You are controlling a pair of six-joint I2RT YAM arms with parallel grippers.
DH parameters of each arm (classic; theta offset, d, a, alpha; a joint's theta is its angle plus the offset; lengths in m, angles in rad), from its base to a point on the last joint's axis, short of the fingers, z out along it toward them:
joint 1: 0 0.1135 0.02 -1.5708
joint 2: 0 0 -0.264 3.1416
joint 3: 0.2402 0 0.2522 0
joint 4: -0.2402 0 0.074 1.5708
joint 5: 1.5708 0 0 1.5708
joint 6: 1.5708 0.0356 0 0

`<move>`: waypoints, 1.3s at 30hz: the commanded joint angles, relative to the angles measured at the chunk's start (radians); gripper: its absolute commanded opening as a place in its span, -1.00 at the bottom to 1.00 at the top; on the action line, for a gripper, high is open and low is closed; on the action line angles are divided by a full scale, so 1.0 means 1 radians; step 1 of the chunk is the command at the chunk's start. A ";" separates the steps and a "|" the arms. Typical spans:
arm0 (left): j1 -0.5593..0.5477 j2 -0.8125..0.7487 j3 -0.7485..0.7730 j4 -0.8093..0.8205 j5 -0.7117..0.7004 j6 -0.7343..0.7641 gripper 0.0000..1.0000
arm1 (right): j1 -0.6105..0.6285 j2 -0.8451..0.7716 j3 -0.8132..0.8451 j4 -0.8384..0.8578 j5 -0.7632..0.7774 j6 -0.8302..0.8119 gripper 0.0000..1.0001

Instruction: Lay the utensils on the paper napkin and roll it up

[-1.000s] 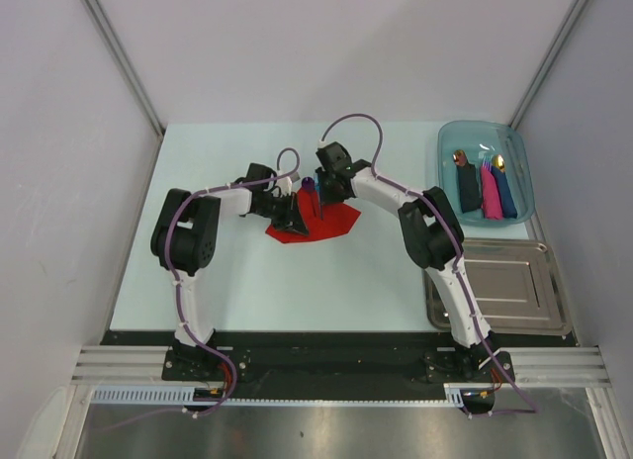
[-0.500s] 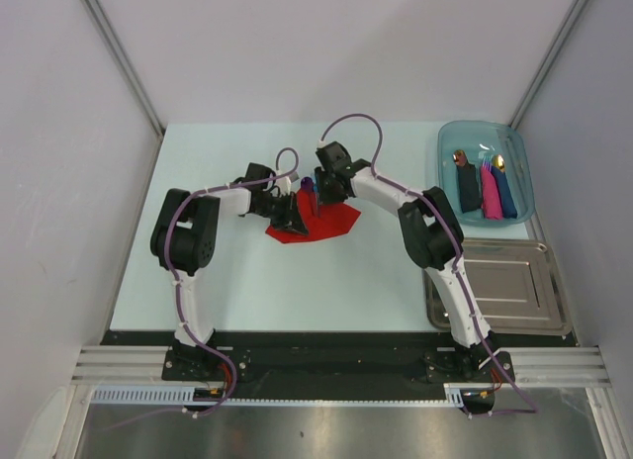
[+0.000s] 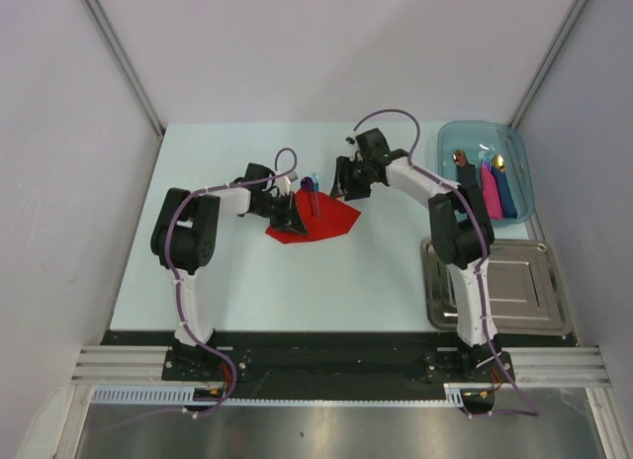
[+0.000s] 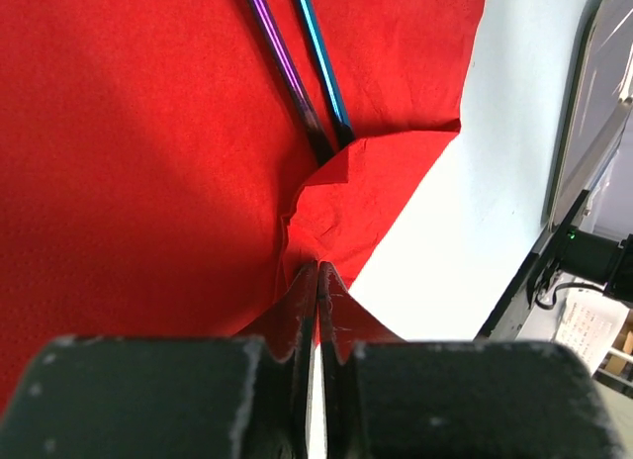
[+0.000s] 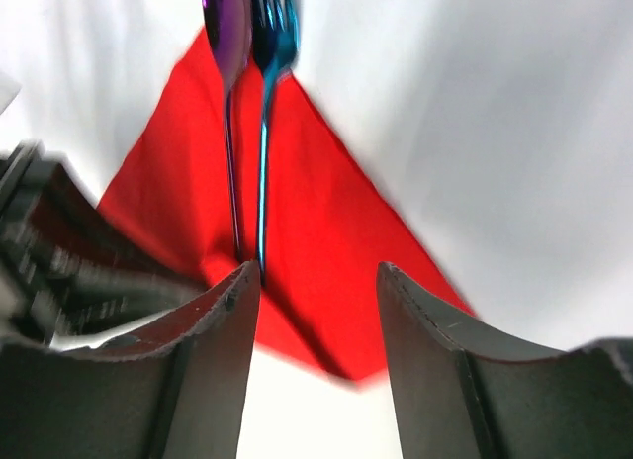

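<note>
The red paper napkin (image 3: 326,222) lies flat mid-table. On it rest the two utensils (image 3: 311,194) side by side: a purple spoon (image 5: 226,24) and a blue fork (image 5: 272,29), heads past the napkin's far edge. Their handles (image 4: 318,63) run down to a folded-over napkin corner (image 4: 366,192). My left gripper (image 4: 318,266) is shut on that corner at the napkin's left side (image 3: 294,221). To the right of the utensils, my right gripper (image 3: 340,189) hangs open above the napkin with nothing between its fingers (image 5: 232,301).
A clear blue tray (image 3: 447,142) at the back right holds black, pink and blue napkin rolls (image 3: 487,190) with spoon heads poking out. A metal tray (image 3: 495,281) sits at the front right. The left arm's links lie low beside the napkin.
My right gripper has opened and drawn back to the right, away from the utensils, which stay on the napkin. The left gripper has stayed pinched at the napkin's corner.
</note>
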 commanded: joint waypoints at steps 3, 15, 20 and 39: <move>0.008 0.030 0.020 -0.002 -0.052 -0.004 -0.92 | -0.066 -0.169 -0.180 0.018 -0.066 -0.024 0.12; 0.008 0.040 0.026 -0.006 -0.057 0.016 -0.92 | -0.091 -0.059 -0.219 0.038 -0.130 -0.034 0.47; 0.008 0.039 0.029 -0.011 -0.058 0.022 -0.92 | -0.085 -0.016 -0.223 0.070 -0.275 0.007 0.36; 0.008 0.043 0.032 -0.005 -0.046 0.012 -0.92 | -0.111 -0.077 -0.282 0.255 -0.507 0.217 -0.10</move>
